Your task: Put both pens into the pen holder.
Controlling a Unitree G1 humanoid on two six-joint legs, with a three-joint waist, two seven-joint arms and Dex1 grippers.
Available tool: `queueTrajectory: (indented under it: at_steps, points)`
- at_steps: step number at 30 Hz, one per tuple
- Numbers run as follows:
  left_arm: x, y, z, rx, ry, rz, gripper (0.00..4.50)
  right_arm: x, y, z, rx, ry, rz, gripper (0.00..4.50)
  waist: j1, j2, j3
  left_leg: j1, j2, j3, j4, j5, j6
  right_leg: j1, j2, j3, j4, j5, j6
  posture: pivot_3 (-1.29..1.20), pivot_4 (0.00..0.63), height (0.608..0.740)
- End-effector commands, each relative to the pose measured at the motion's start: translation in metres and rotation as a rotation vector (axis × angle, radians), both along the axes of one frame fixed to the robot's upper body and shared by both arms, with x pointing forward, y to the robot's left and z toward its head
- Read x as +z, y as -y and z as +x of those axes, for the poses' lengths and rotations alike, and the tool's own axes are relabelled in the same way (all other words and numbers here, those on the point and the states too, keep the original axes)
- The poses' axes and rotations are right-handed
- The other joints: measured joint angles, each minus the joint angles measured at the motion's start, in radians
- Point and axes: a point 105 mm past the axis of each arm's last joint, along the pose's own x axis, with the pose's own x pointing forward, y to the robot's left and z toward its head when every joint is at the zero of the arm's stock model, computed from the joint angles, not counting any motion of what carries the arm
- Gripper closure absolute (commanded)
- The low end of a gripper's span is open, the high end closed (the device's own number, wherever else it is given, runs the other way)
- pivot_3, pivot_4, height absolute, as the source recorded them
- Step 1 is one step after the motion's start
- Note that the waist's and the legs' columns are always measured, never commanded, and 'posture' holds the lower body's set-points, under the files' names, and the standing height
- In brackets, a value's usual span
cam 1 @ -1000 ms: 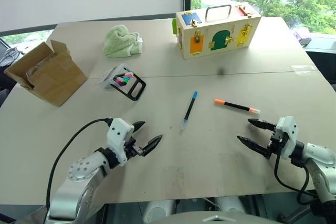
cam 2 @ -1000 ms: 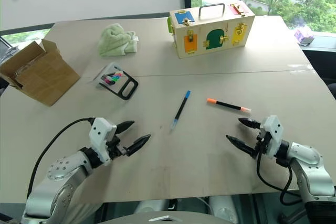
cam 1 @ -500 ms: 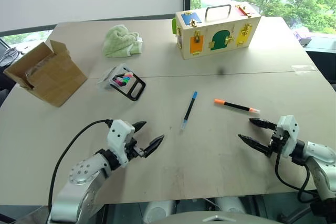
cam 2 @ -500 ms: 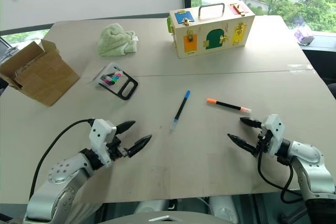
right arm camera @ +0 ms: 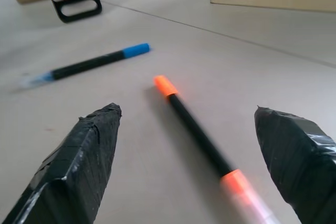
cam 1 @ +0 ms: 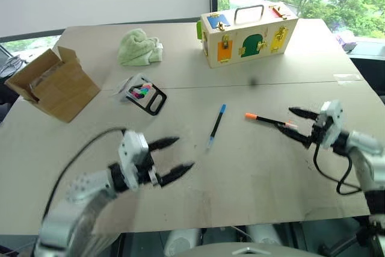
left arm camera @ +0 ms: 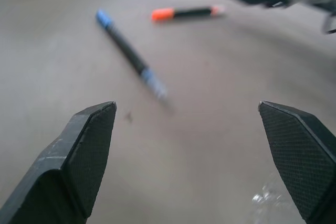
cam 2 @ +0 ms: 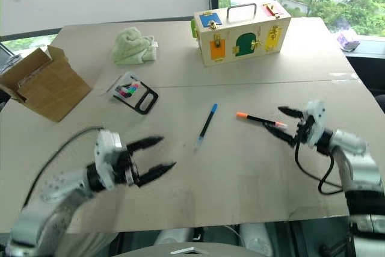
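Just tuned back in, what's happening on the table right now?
Nothing is held yet. The right gripper is open, its fingers on either side of the pale end of the orange-capped pen, which lies flat on the table. The left gripper is open too, above the table short of the blue-capped pen. The pen holder sits farther back on the left, beside the cardboard box.
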Motion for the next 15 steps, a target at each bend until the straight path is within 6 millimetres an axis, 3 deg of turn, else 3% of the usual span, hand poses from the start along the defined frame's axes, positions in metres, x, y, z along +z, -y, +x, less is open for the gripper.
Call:
queueTrajectory:
  at_steps: [1, 3, 5, 6, 9, 10, 11, 15]
  points:
    - [0.016, -0.001, -0.004, -0.139, 0.021, 0.026, 0.0, -0.028, 0.007, 0.009, 0.002, -0.092, -0.095, 0.17, -0.008, 0.0, 0.0, 0.0, 0.0, 0.0, 0.0, 0.0, 0.0, 0.0, 0.0, 0.0, 0.0, 0.0, 0.0, 0.0, 0.15, 0.74]
    - [0.02, -0.005, -0.004, -0.179, 0.032, 0.067, 0.0, -0.038, 0.006, 0.01, 0.03, -0.138, -0.122, 0.17, -0.014, 0.001, 0.0, -0.001, 0.0, 0.001, -0.001, 0.002, -0.004, -0.001, 0.001, 0.001, -0.002, 0.0, 0.0, 0.0, 0.15, 0.74]
    - [0.021, -0.01, -0.009, -0.22, 0.019, 0.097, 0.0, -0.046, 0.004, 0.003, 0.074, -0.169, -0.129, 0.7, -0.021, 0.0, 0.0, -0.001, 0.0, 0.003, -0.001, 0.002, -0.004, -0.001, 0.001, 0.003, -0.004, 0.0, 0.0, 0.0, 0.15, 0.74]
    - [0.02, -0.012, -0.011, -0.236, 0.016, 0.115, 0.0, -0.045, 0.002, -0.001, 0.097, -0.181, -0.115, 0.73, -0.021, 0.0, 0.0, -0.002, 0.0, 0.003, -0.001, 0.002, -0.004, -0.001, 0.001, 0.003, -0.005, 0.0, 0.0, 0.0, 0.15, 0.74]
    - [0.018, -0.014, -0.01, -0.266, 0.022, 0.163, 0.0, -0.04, 0.005, -0.002, 0.103, -0.187, -0.105, 2.0, -0.016, 0.0, 0.0, -0.002, 0.001, 0.003, -0.001, 0.002, -0.003, -0.001, 0.001, 0.003, -0.005, 0.0, 0.0, 0.0, 0.15, 0.74]
    - [0.016, -0.014, -0.009, -0.266, 0.028, 0.176, 0.0, -0.04, 0.007, -0.002, 0.107, -0.187, -0.12, 2.24, -0.015, 0.0, 0.0, -0.002, 0.001, 0.003, -0.001, 0.002, -0.003, -0.001, 0.001, 0.003, -0.005, 0.0, 0.0, 0.0, 0.15, 0.74]
    - [0.013, -0.015, -0.008, -0.267, 0.028, 0.188, 0.0, -0.041, 0.008, -0.003, 0.109, -0.184, -0.135, 2.83, -0.014, 0.0, 0.0, -0.002, 0.001, 0.003, -0.001, 0.001, -0.003, -0.001, 0.001, 0.002, -0.004, 0.0, 0.0, 0.0, 0.15, 0.74]
    - [0.006, -0.017, -0.003, -0.243, 0.057, 0.218, 0.0, -0.039, 0.008, -0.002, 0.104, -0.164, -0.146, 4.46, -0.014, 0.0, 0.0, 0.0, 0.001, 0.002, -0.001, 0.0, 0.0, 0.0, 0.001, 0.002, -0.003, 0.0, 0.0, 0.0, 0.15, 0.74]
